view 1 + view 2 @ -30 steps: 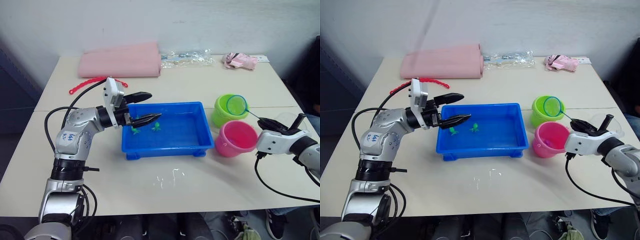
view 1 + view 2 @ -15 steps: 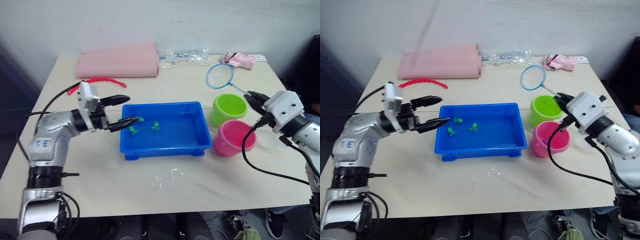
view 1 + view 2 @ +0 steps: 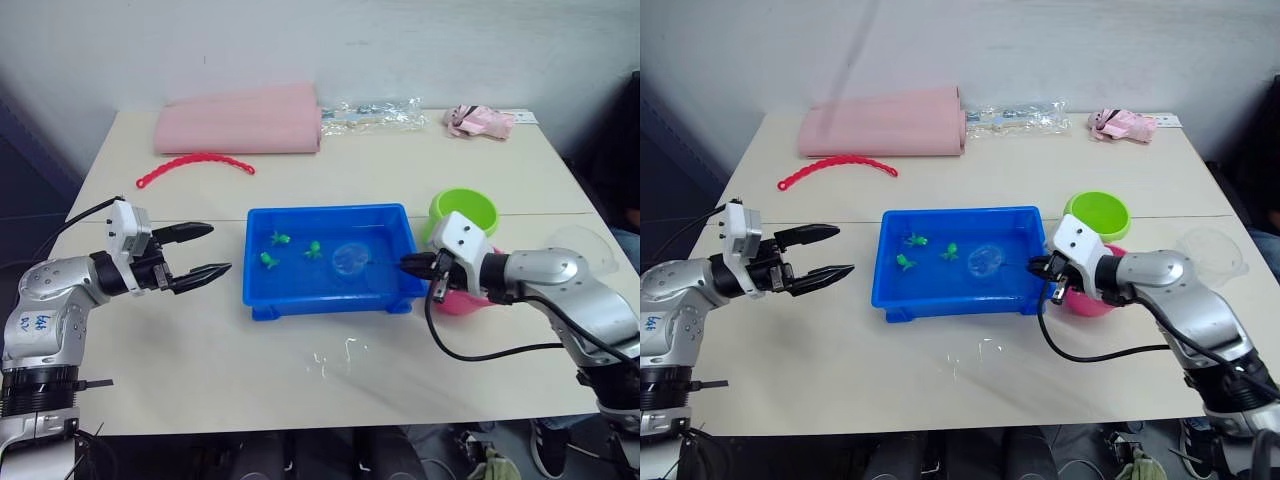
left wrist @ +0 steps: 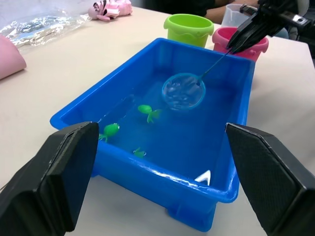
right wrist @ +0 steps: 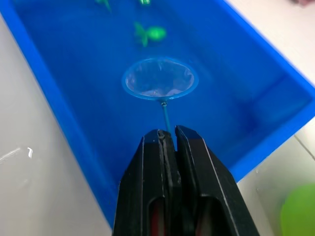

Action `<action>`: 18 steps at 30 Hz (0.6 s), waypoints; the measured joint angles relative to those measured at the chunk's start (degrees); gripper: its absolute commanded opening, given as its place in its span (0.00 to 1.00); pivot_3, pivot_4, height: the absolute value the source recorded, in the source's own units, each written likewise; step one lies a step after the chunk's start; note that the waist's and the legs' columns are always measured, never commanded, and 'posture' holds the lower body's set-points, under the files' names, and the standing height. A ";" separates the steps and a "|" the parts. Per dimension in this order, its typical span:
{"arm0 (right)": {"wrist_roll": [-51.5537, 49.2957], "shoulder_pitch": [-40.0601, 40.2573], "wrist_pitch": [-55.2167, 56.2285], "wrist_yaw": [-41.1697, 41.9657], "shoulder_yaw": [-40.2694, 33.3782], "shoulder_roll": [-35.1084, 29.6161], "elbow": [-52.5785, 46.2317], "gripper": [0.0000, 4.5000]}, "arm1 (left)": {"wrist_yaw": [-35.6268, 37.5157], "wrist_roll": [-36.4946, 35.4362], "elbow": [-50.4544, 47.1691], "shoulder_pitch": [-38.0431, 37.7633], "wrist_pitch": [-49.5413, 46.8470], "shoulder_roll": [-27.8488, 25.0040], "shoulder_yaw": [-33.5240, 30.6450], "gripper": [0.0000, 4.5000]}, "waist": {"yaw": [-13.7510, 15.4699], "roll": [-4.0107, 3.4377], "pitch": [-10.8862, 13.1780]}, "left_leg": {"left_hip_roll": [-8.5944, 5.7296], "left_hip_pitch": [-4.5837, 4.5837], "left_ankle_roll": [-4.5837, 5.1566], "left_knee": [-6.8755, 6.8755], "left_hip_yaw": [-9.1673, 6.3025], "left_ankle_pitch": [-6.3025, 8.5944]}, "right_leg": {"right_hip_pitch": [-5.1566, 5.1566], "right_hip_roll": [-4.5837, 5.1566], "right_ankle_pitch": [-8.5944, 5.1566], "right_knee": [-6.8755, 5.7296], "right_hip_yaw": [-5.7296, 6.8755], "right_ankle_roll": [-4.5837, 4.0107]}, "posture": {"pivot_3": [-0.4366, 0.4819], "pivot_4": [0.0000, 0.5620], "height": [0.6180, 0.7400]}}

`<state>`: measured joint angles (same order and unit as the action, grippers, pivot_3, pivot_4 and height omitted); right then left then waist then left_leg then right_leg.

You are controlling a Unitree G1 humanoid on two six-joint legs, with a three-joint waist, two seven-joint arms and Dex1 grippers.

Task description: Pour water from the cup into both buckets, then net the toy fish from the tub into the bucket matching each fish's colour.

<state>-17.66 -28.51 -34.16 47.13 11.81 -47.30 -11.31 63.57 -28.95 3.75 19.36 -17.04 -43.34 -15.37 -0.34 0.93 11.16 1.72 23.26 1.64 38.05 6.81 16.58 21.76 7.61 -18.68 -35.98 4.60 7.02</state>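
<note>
A pale beige rectangular tabletop (image 3: pixel 400 180) with a seam across its middle stood against a plain white wall (image 3: pixel 400 50), with dark floor (image 3: pixel 30 180) visible to either side and soft, even light overhead.

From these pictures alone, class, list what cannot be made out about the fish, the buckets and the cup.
- Pink bucket: its inside is hidden by the right gripper in the head views and the left wrist view, so fish or water there are unknown.
- Green bucket: whether it holds any clear water is unreadable.
- Cup: clear and faint, water level unreadable.
</note>
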 measured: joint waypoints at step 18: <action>2.86 -0.03 6.35 -4.02 -2.74 16.82 6.59 0.00 | -3.48 -0.90 -5.47 -1.72 -2.84 0.05 -0.30 0.99 | -1.17 0.01 -0.01 | 0.00 0.04 -0.04 -0.05 0.06 0.00 | 0.08 -0.09 0.00 -0.02 -0.03 0.00 | 0.48 0.27 1.00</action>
<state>-14.80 -28.54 -27.81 43.11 9.06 -30.48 -4.72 60.09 -29.85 -1.72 17.64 -19.88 -43.28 -15.67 -1.50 0.94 11.16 1.71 23.30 1.60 38.00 6.88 16.58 21.83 7.52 -18.68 -36.00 4.57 7.02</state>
